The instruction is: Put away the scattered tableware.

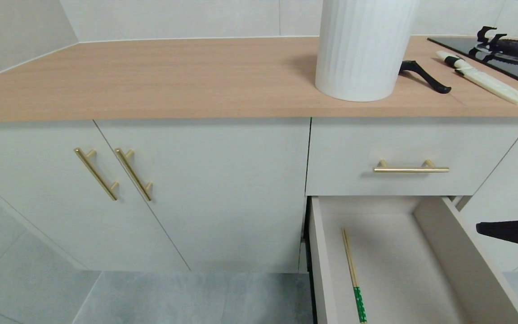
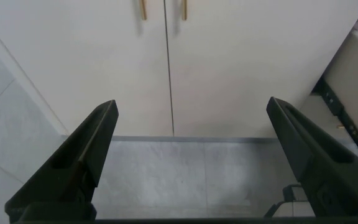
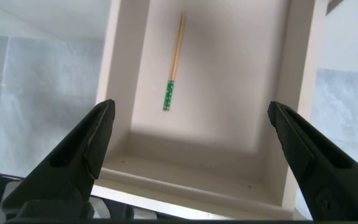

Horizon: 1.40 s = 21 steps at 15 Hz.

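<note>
A pair of wooden chopsticks (image 1: 352, 270) with green ends lies on the floor of the open lower drawer (image 1: 319, 252), close to its left wall. My right gripper (image 3: 190, 104) hovers open above this drawer (image 3: 120, 74), holding nothing, with the chopsticks (image 3: 174, 62) below it. A black part of that arm (image 1: 513, 233) shows at the drawer's right. A white knife (image 1: 484, 81) and a black-handled utensil (image 1: 425, 76) lie on the wooden countertop (image 1: 173, 76). My left gripper (image 2: 191, 109) is open and empty, low before the cabinet doors (image 2: 166, 62).
A tall white ribbed container (image 1: 360, 49) stands on the counter beside the utensils, partly hiding the black one. A gas hob (image 1: 511, 49) sits at the far right. The upper drawer with a gold handle (image 1: 411, 168) is closed. Grey tiled floor (image 1: 151, 297) lies below.
</note>
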Motion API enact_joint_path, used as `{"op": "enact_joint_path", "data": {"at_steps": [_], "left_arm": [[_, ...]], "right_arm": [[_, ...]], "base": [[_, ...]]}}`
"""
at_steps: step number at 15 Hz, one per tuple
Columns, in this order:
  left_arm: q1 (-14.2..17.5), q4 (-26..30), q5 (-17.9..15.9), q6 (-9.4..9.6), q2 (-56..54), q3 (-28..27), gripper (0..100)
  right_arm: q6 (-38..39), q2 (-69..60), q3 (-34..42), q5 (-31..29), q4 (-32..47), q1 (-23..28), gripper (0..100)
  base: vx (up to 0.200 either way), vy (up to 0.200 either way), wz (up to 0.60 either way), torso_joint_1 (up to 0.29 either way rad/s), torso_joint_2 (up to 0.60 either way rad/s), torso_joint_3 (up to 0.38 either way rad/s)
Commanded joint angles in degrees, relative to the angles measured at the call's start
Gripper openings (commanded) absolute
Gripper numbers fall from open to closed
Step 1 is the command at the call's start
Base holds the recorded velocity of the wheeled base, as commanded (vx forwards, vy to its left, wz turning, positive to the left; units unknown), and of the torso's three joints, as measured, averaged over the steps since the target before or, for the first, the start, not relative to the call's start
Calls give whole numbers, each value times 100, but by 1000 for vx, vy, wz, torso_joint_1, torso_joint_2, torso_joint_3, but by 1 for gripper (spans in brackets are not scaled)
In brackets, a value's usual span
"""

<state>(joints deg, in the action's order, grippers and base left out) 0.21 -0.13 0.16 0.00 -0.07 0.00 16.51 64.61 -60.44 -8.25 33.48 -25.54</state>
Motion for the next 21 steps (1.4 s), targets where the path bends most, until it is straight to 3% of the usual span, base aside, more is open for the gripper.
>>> {"op": "enact_joint_path", "data": {"at_steps": [1,7,13,17,21], "left_arm": [[6,-4,2,0,7,0,100],[6,-4,2,0,7,0,100],[6,-4,2,0,7,0,100],[6,-4,2,0,7,0,100],[6,-4,2,0,7,0,100]], "right_arm": [[-7,17,32,-1,1,-4,100],[-121,8,235,-1,-227,-4,100],[-394,-1,630,-1,-755,40,100],[-1097,52,1069,25,-1915,532,100],[-1642,1256,744,1027,-3840,1490,100]], "base": [[0,0,0,193,-242,-256],[0,0,0,114,-562,-260],[0,0,0,294,-481,-260],[0,0,0,135,-271,-146],[0,0,0,8,-13,-7]]}}
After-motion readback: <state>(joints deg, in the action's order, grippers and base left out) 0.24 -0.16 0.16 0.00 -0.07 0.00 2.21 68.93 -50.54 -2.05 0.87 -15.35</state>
